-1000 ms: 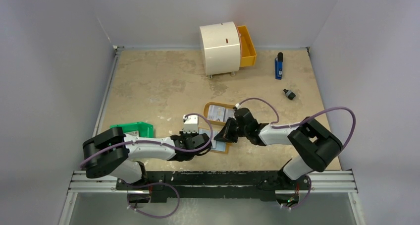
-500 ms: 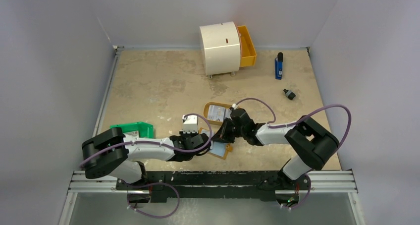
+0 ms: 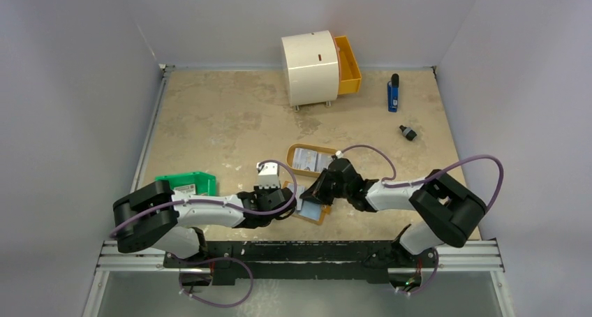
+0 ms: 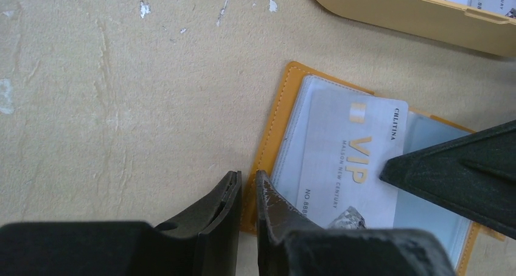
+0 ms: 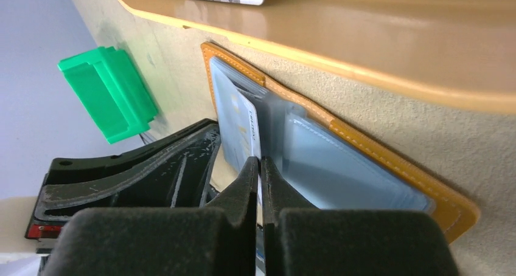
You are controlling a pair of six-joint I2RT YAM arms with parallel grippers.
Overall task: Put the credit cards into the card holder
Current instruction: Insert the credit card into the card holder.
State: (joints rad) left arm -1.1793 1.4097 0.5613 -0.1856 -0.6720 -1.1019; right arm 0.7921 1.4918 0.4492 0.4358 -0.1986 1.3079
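The right gripper pinches a VIP credit card over the tan card holder; the left gripper clamps its edge.

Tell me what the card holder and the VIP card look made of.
The card holder looks like tan leather or imitation, matte, with stitching along the edge; its inner sleeves look like clear soft plastic. The credit card is probably plastic, smooth, printed with gold VIP lettering.
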